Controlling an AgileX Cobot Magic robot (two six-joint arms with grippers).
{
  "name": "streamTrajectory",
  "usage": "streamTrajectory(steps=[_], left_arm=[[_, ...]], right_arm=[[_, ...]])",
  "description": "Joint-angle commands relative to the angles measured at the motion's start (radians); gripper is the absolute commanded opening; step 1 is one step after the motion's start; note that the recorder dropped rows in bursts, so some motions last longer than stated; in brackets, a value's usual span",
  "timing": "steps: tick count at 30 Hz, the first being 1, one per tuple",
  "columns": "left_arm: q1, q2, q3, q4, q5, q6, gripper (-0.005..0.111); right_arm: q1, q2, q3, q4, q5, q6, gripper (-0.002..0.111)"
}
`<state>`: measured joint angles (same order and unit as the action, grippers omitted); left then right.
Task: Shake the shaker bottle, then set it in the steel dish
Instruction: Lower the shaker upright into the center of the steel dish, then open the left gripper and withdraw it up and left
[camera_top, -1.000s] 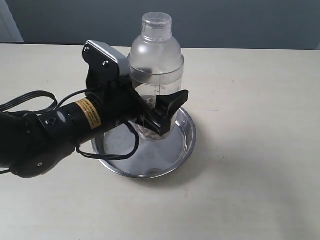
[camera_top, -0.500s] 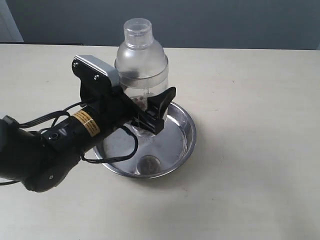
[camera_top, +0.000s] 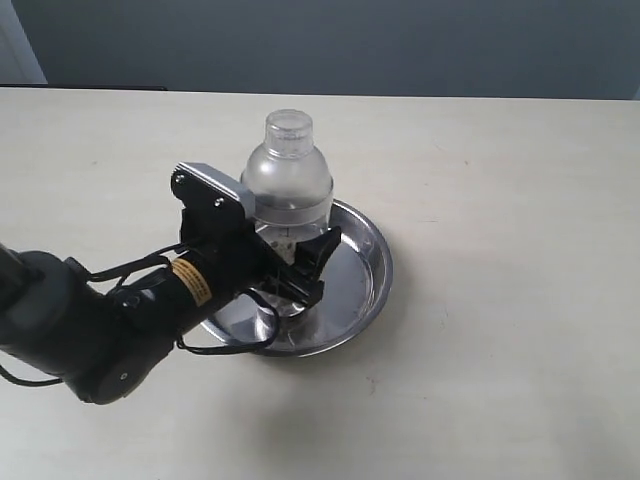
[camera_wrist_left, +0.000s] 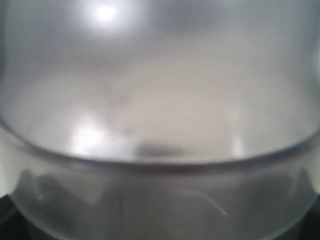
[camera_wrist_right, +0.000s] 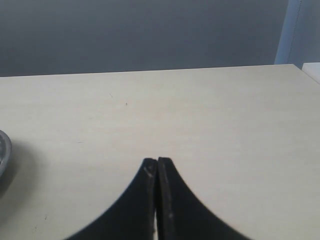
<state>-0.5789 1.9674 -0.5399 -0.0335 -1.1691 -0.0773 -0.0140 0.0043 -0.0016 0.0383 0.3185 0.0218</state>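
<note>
The shaker bottle (camera_top: 288, 180) stands upright low over the steel dish (camera_top: 365, 262), its base hidden by my arm, so contact with the dish's bottom cannot be told. My left gripper (camera_top: 290, 265) is shut on the bottle's clear lower body, with one black finger (camera_top: 318, 258) on the near side. In the left wrist view the frosted bottle (camera_wrist_left: 160, 100) fills the whole picture, blurred. My right gripper (camera_wrist_right: 157, 161) is shut on nothing above bare table, and a sliver of the dish (camera_wrist_right: 3, 150) shows at that view's edge.
The cream table (camera_top: 500, 330) stretches around the dish. My left arm (camera_top: 90, 320) with its black cable lies across the front left. A dark wall runs behind the table's far edge.
My left gripper has come down with the bottle, from well above the dish into it. The arm dropped toward the table. The right gripper has no earlier frame.
</note>
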Motion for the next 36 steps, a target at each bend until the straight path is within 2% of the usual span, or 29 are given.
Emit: streamTrajectory(steps=[1, 3, 5, 7, 8, 10, 13, 24, 36], left_arm=[[-0.001, 0.023, -0.002, 0.045, -0.052, -0.039, 0.004], [-0.001, 0.023, -0.002, 0.054, -0.052, -0.024, 0.021], [0.001, 0.023, -0.002, 0.045, -0.052, -0.009, 0.065], [0.012, 0.023, -0.002, 0.055, -0.052, -0.007, 0.095], [0.023, 0.023, -0.002, 0.086, -0.052, -0.013, 0.105], [0.042, 0.023, -0.002, 0.184, -0.052, -0.018, 0.105], [0.063, 0.023, -0.002, 0.230, -0.052, -0.027, 0.105], [0.127, -0.015, 0.002, 0.267, -0.052, -0.054, 0.105], [0.130, -0.191, 0.002, 0.339, -0.052, -0.061, 0.105]], right_arm=[[0.004, -0.004, 0.002, -0.002, -0.012, -0.002, -0.001], [0.004, -0.004, 0.002, -0.002, -0.012, -0.002, -0.001], [0.004, -0.004, 0.002, -0.002, -0.012, -0.002, -0.001], [0.004, -0.004, 0.002, -0.002, -0.012, -0.002, -0.001], [0.004, -0.004, 0.002, -0.002, -0.012, -0.002, -0.001], [0.004, -0.004, 0.002, -0.002, -0.012, -0.002, -0.001], [0.004, -0.004, 0.002, -0.002, -0.012, -0.002, -0.001], [0.004, -0.004, 0.002, -0.002, -0.012, -0.002, -0.001], [0.004, -0.004, 0.002, -0.002, -0.012, -0.002, -0.001]])
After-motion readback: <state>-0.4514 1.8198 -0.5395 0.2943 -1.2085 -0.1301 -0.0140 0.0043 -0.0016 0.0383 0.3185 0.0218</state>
